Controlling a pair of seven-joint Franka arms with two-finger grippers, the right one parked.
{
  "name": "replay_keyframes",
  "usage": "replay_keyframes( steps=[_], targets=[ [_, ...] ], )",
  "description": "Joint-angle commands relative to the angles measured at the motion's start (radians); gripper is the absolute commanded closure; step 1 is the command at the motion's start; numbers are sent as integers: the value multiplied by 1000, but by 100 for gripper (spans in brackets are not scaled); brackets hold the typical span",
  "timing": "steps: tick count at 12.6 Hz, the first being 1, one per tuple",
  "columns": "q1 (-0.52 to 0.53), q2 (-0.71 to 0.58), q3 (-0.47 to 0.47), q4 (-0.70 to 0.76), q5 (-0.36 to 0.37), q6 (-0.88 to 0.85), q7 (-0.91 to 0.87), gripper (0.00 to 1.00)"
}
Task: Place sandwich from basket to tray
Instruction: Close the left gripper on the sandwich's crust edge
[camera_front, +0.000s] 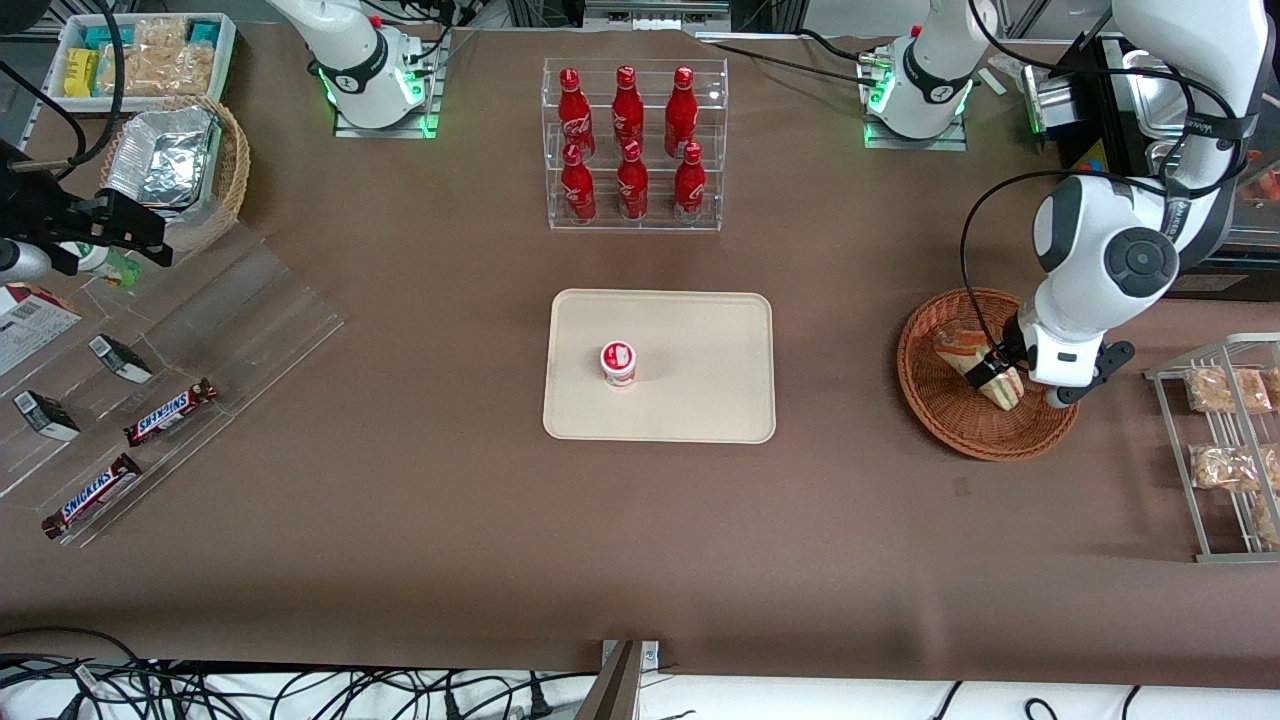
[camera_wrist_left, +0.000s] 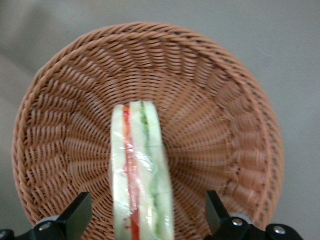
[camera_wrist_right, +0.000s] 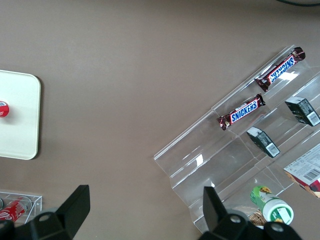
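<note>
Over the basket (camera_front: 985, 375) the claw (camera_wrist_left: 145, 220) hangs open, its fingers (camera_wrist_left: 75, 216) either side of the sandwich (camera_wrist_left: 141, 175), apart from it. Nothing is grasped yet; the tray (camera_front: 690, 330), well off toward the parked arm, awaits it.

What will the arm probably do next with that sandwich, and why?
Probably close its fingers. The gripper is open, over the wicker basket, with one finger on each side of the wrapped sandwich and gaps showing. It needs a hold before lifting it toward the tray.
</note>
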Motion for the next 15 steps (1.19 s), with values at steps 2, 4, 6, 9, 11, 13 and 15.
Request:
replay_keyframes(
  steps=[2,4,6,9,11,13,15],
  targets=[
    [6,-41,-10,-58,90,16,-125,0],
    [-5,-43,-15,-60,90,11,-174,0],
    [-7,-40,-15,-60,90,10,-185,0],
    [-8,-37,-15,-68,90,8,-190,0],
    [-8,-34,-15,-68,90,8,-190,23],
    [-8,-31,-15,-68,90,8,-191,46],
    [-8,-30,-15,-68,90,5,-191,68]
  ],
)
